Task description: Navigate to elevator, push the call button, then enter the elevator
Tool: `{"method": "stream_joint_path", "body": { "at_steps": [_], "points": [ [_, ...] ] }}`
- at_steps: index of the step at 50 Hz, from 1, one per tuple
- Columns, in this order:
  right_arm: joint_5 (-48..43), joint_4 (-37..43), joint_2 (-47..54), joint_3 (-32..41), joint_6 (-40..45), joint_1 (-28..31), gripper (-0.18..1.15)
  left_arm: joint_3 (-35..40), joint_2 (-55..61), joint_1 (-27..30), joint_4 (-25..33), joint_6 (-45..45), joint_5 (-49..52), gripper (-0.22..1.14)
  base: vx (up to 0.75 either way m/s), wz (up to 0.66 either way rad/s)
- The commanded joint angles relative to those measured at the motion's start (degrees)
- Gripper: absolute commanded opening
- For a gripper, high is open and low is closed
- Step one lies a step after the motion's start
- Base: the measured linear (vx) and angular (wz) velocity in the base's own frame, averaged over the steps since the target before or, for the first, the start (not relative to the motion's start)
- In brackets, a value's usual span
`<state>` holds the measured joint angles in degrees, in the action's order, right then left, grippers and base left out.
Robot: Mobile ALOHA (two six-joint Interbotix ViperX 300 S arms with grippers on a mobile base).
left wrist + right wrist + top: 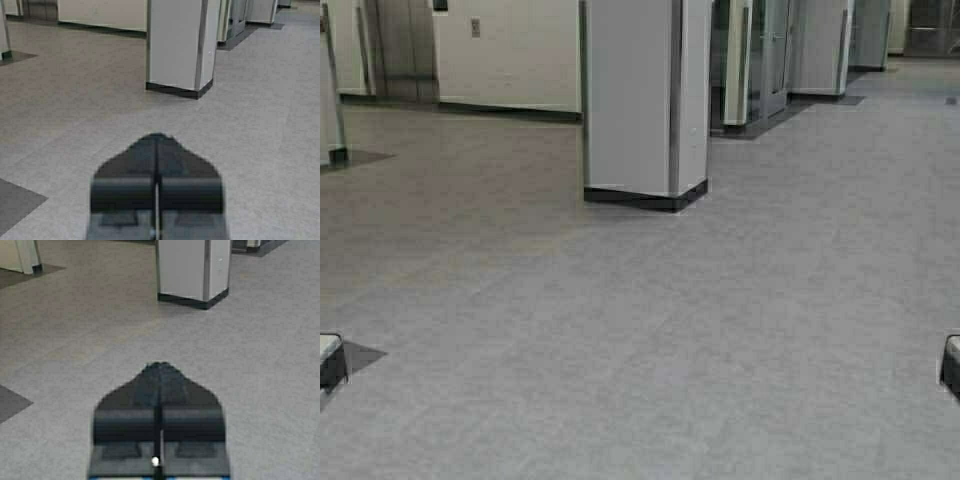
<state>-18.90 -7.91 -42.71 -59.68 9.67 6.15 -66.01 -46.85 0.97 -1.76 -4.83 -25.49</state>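
Note:
The elevator (405, 50) has brushed steel doors at the far left of the high view, across the open floor. The call button (475, 27) is a small grey plate on the cream wall just right of the doors. The foot of the elevator also shows in the left wrist view (39, 9). My left gripper (157, 136) is shut and empty, held low over the floor. My right gripper (159, 365) is shut and empty too. Only the edges of both arms show in the high view, at its lower left and lower right.
A square white pillar (642, 100) with a dark base stands ahead in the middle, between me and the corridor on the right. Glass-walled partitions (765, 60) line the far right. Another column foot (332, 140) stands at the far left. Grey floor (640, 330) lies open ahead.

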Motion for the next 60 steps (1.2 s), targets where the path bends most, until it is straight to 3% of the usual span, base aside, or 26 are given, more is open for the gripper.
{"method": "stream_joint_path", "body": {
  "at_steps": [1, 60],
  "points": [
    [-2.3, -0.1, 0.2, 0.1, 0.1, 0.1, 0.05, 1.0, 0.6, 0.1, -0.1, 0.0, -0.6, 0.03, 0.77, 0.00],
    [-7.0, -0.1, 0.0, -1.3, 1.8, 0.3, 0.05, 1.8, 6.5, -0.3, -0.1, -3.3, -2.7, 0.03, 0.78, 0.07]
  ]
}}
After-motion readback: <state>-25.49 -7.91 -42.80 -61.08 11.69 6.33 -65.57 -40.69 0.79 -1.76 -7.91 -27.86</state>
